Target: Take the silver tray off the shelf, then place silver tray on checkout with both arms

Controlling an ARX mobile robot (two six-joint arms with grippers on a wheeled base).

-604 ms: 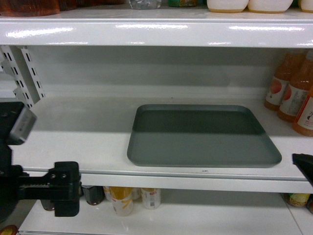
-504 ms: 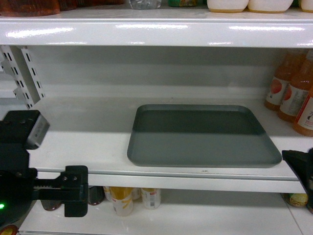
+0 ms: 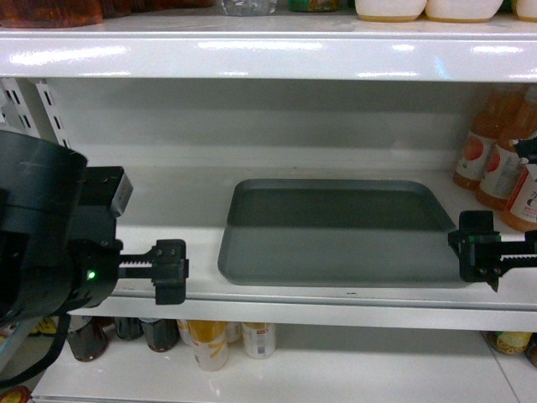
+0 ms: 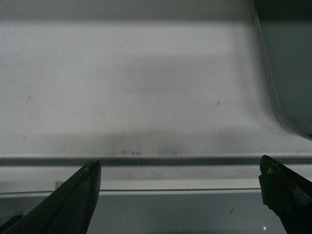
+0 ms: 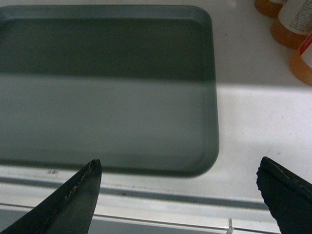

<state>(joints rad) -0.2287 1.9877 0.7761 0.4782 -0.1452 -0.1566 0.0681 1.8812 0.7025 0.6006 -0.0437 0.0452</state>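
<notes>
The silver tray [image 3: 344,231] lies flat on the white shelf [image 3: 151,210], its near rim close to the shelf's front edge. My left gripper [image 3: 170,270] hovers at that front edge, left of the tray, and is open and empty. In the left wrist view, the left gripper [image 4: 179,170] faces bare shelf [image 4: 136,87], with the tray's corner [image 4: 292,63] at the right. My right gripper [image 3: 477,256] is open by the tray's near right corner. In the right wrist view, the right gripper [image 5: 179,168] has its fingers spread in front of the tray [image 5: 107,87]. The checkout is out of view.
Orange drink bottles [image 3: 503,159] stand on the shelf right of the tray, also seen as bottles [image 5: 292,19] in the right wrist view. A slotted upright bracket [image 3: 46,105] is at the back left. Another shelf board [image 3: 268,54] runs overhead. Cans [image 3: 226,340] sit on the level below.
Both arms have lowered and moved inward to the shelf's front edge. The left gripper came right toward the tray, and the right gripper entered from the right. The tray has not moved.
</notes>
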